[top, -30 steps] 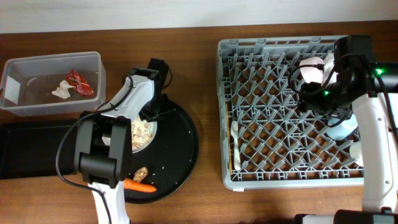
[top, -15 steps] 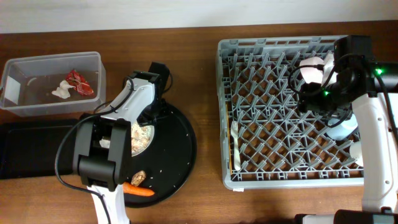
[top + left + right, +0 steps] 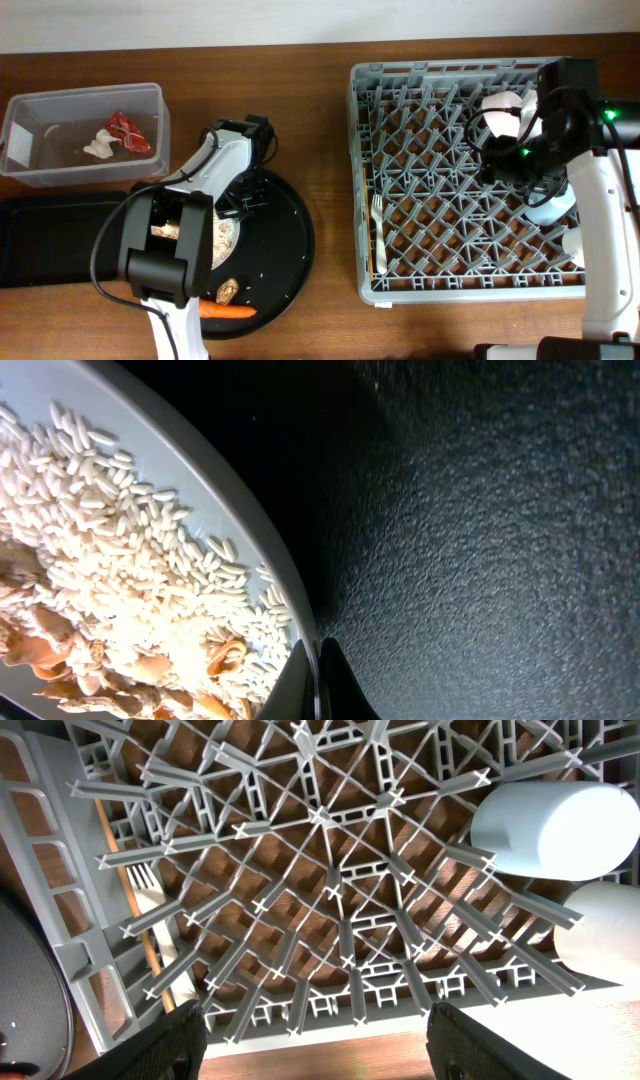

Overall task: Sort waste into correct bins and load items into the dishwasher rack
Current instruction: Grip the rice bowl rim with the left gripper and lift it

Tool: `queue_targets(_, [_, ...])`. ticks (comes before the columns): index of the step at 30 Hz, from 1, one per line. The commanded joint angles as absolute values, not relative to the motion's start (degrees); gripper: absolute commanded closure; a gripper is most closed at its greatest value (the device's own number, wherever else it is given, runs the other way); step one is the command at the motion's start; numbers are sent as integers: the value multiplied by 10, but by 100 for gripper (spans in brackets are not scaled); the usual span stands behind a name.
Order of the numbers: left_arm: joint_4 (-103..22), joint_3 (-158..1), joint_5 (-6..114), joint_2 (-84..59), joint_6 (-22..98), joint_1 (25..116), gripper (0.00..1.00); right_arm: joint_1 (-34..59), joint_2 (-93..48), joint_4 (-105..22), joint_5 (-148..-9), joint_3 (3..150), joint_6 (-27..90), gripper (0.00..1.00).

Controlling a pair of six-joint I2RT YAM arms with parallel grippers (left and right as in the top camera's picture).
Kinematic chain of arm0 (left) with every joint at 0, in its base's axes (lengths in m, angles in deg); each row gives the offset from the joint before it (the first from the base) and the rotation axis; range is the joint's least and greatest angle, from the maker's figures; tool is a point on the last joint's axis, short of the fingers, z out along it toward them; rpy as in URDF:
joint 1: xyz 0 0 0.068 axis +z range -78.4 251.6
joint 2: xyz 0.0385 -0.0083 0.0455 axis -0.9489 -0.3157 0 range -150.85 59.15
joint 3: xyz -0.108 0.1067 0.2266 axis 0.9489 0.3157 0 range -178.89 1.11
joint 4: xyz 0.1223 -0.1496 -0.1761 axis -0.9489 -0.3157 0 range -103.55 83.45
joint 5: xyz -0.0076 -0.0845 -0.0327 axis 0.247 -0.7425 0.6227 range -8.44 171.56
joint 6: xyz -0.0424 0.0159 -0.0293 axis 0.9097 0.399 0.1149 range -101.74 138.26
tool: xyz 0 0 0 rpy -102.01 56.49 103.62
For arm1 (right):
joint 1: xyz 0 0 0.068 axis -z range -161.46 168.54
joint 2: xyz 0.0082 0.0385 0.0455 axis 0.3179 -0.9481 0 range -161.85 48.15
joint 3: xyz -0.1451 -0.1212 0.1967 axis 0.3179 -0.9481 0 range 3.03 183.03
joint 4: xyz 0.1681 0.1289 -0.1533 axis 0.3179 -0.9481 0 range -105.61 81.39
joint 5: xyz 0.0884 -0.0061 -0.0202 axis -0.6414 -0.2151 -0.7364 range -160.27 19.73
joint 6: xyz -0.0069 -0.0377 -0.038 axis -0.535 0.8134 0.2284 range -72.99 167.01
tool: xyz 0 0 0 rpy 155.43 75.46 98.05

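My left gripper is shut on the rim of the white shallow bowl, which holds beige food scraps and rice and sits on the round black tray. In the left wrist view the jaws pinch the bowl's rim. The orange carrot and the brown lump lie on the tray's front. My right gripper is open and empty above the grey dishwasher rack. The rack holds the white fork, light blue cup, cream-white cup and smaller white bowl.
The clear tub at the far left holds the red-and-white wrapper and the white paper scrap. The shallow black tray lies in front of it, next to the round tray. My left arm hides part of the bowl.
My left gripper has pulled the bowl a little toward the table's front. The round tray with the carrot and lump has slid the same way. The right arm has not moved.
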State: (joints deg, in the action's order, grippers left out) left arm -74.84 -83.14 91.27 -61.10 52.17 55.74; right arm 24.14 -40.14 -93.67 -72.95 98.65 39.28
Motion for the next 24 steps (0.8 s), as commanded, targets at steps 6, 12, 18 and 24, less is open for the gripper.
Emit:
queue_targets(6, [-805,-827,939,-528,530,551,100,246,-403,-935,-731,985,393,26])
queue_targets(12, [-847,-828,951,-523,530,551,100,246,-403,-935,-730,985,393,26])
queue_targets(18, [-873,-828,951,-448,514,551,100,246,-403,-935,-731,985,393,26])
queue_targets(24, [-898,-828,931,-417,460,571,100,246,-403,-938,-731,985,393,26])
